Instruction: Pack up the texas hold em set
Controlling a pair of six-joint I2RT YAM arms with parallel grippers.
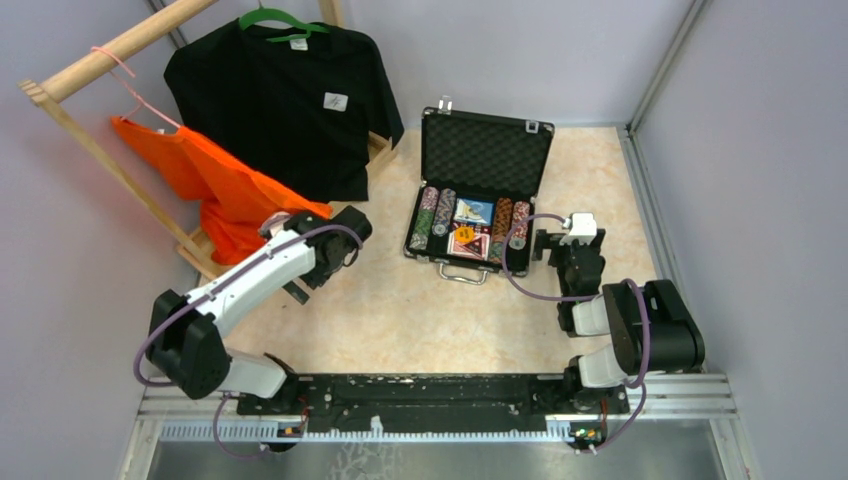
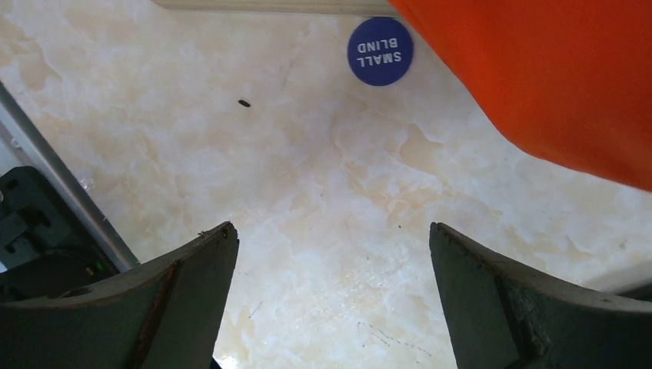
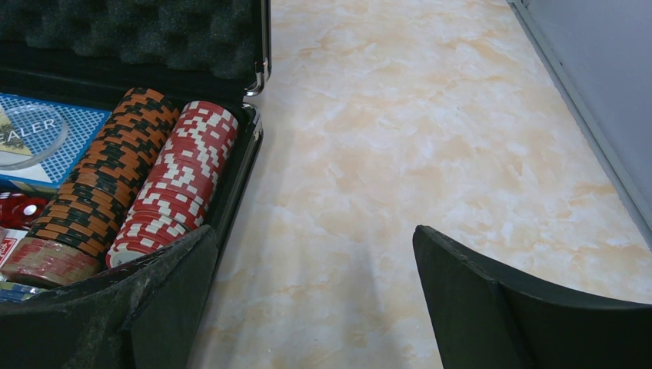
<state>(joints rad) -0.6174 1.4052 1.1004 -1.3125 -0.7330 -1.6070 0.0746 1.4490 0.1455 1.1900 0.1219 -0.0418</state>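
Observation:
The black case (image 1: 478, 255) lies open at the table's middle back, its foam lid (image 1: 485, 152) upright. It holds rows of striped chips (image 1: 432, 215), cards and tokens. In the right wrist view the red-and-white chips (image 3: 181, 181), orange-and-black chips (image 3: 108, 169), a clear dealer button (image 3: 23, 134) and red dice (image 3: 19, 209) show inside. My right gripper (image 3: 315, 231) is open and empty just right of the case (image 1: 568, 238). My left gripper (image 2: 330, 231) is open and empty over bare table. A blue round "SMALL BLIND" token (image 2: 380, 51) lies ahead of it, by the orange garment (image 2: 538, 77).
A wooden rack (image 1: 110, 50) at the back left carries a black T-shirt (image 1: 285, 100) and the orange garment (image 1: 225, 190). Its wooden base (image 2: 269, 4) lies just past the token. Grey walls close in the table. A metal rail (image 2: 61, 192) runs along the right.

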